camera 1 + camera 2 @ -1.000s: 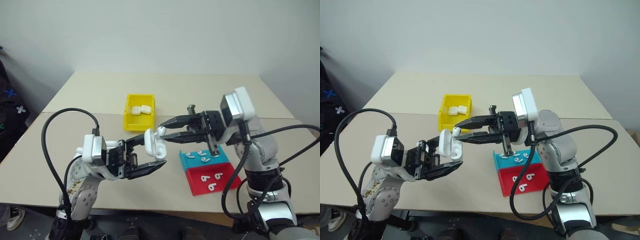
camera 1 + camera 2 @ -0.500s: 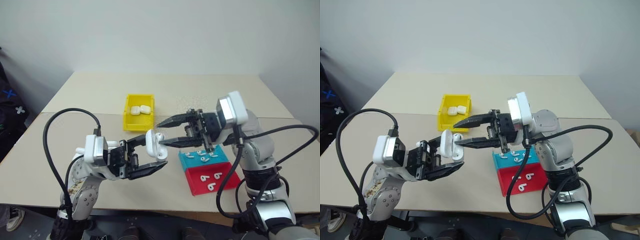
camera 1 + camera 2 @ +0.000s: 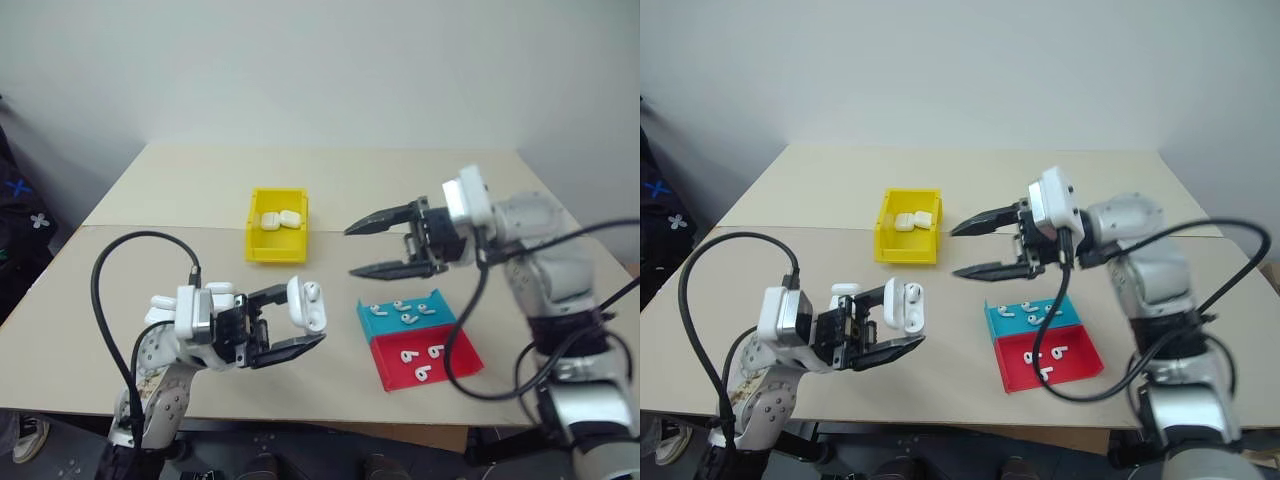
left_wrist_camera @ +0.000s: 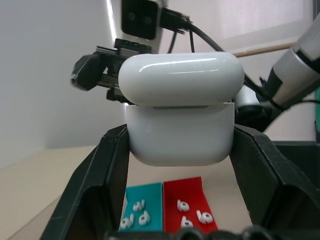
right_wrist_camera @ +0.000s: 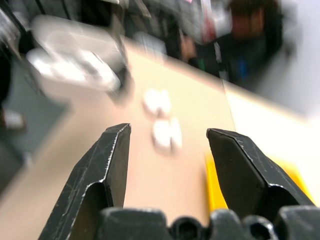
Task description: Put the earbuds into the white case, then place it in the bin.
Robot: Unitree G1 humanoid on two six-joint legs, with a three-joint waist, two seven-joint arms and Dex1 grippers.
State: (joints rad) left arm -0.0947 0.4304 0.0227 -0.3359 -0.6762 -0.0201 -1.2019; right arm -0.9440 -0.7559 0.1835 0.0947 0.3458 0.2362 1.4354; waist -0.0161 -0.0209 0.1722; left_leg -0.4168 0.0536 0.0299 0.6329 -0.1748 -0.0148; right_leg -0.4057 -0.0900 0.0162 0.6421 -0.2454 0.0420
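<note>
One earbud sits in the white case (image 3: 305,304), which the left gripper (image 3: 288,322) clamps between its two black fingers above the table's (image 3: 150,210) near edge, lid hinged back in the head views. Glossy, hard and light, the case looks slippery — it is best held across its flat sides, below the hinge. Farther back stands the yellow bin (image 3: 254,238), two cases (image 3: 280,219) already inside. To the right, the right gripper (image 3: 368,246) hangs with jaws wide and empty — above the blue tray (image 3: 378,322) and red tray (image 3: 455,352), both with loose earbuds.
</note>
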